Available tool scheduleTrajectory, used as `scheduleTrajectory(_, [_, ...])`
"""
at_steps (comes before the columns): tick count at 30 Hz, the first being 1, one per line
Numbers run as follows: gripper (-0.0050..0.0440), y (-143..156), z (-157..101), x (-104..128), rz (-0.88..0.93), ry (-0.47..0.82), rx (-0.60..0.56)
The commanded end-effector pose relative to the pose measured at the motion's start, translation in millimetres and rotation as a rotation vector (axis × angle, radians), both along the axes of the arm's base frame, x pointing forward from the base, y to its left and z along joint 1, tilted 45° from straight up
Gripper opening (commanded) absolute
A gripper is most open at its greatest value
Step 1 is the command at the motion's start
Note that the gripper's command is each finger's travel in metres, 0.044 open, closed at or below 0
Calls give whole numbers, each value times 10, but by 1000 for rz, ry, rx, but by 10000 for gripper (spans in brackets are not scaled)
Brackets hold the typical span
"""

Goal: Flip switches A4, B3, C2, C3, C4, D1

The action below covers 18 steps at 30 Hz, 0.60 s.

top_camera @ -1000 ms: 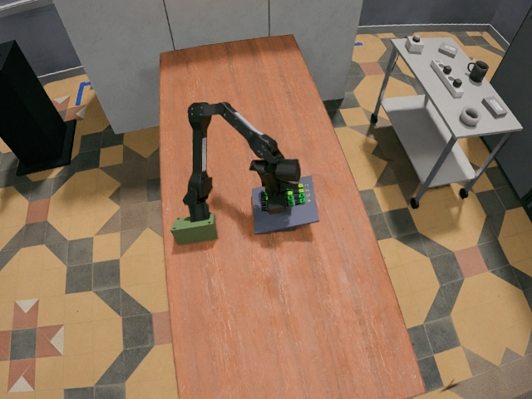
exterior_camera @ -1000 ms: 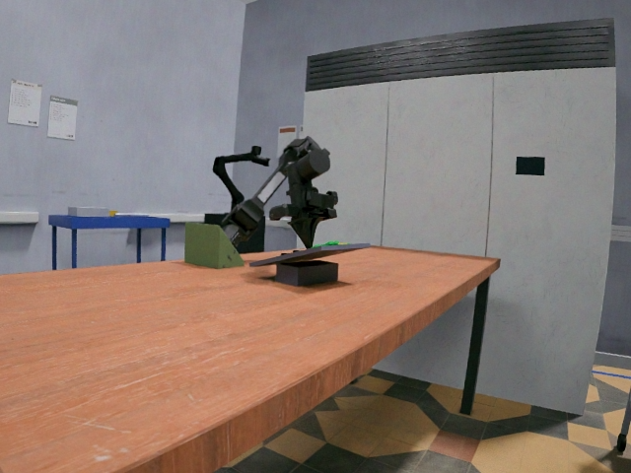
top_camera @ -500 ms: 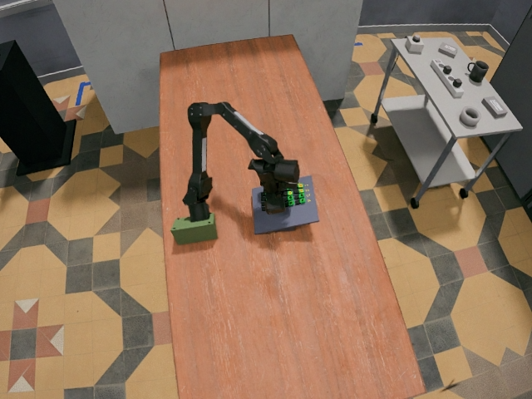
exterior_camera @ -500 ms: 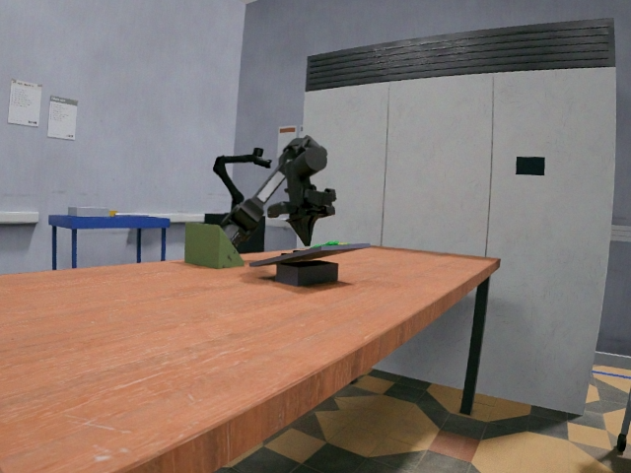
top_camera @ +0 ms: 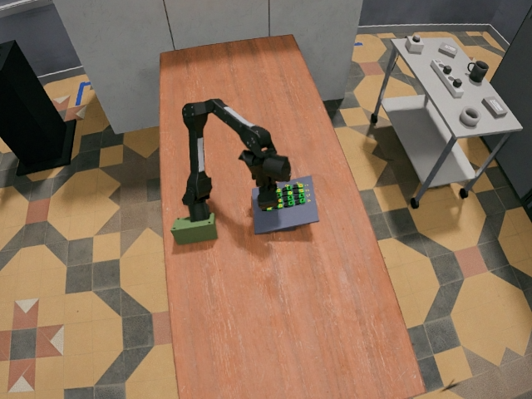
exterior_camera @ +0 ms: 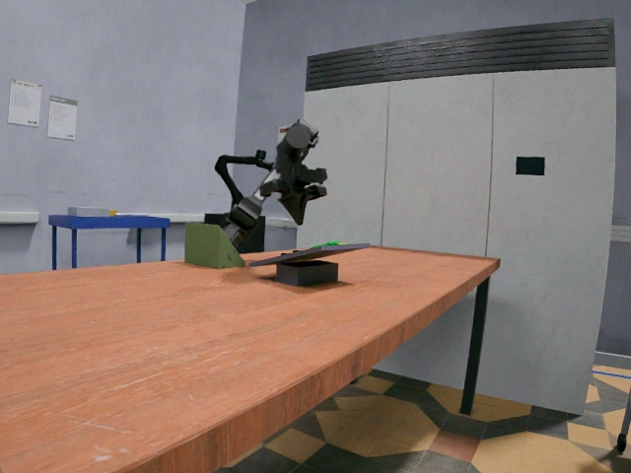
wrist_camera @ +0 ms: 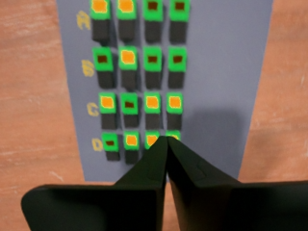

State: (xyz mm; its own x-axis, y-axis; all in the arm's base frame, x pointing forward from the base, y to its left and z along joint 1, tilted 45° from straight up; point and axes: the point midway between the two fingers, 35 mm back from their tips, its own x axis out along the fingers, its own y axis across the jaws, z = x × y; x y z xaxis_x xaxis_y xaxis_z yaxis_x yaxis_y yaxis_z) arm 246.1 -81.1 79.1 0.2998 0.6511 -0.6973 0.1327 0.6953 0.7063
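The grey-blue switch panel [wrist_camera: 164, 87] [top_camera: 285, 208] [exterior_camera: 311, 252] lies tilted on a dark block on the wooden table. In the wrist view the lamps at A1 [wrist_camera: 100, 6], A2, B2 [wrist_camera: 128, 58], C1, C3 [wrist_camera: 152, 102], C4 [wrist_camera: 174, 101] and D2 [wrist_camera: 131, 140] glow orange. A3, A4 [wrist_camera: 179, 6], B1, B3 [wrist_camera: 152, 59], B4, C2 [wrist_camera: 129, 103] and D1 [wrist_camera: 111, 142] are dark. D3 and D4 glow, partly hidden by my fingers. My gripper [wrist_camera: 166, 142] [exterior_camera: 298, 220] [top_camera: 268, 195] is shut and empty, raised above row D between D3 and D4.
The arm's green base [top_camera: 194, 229] stands left of the panel. A white cart [top_camera: 455, 77] with small items stands off the table to the right, a black cabinet [top_camera: 26, 107] to the left, and white cabinets behind the table's far end.
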Motion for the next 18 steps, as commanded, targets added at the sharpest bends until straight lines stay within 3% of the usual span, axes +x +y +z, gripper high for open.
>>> scheduleTrajectory(1, [-50,-51,-73,-167,0,0,-4])
scheduleTrajectory(5, [-50,-49,-95,-173,-1,-4,-7])
scheduleTrajectory(10, [-50,181,-297,-68,-19,-26,-6])
scheduleTrajectory(18, [-50,196,-312,-62,-20,-27,-6])
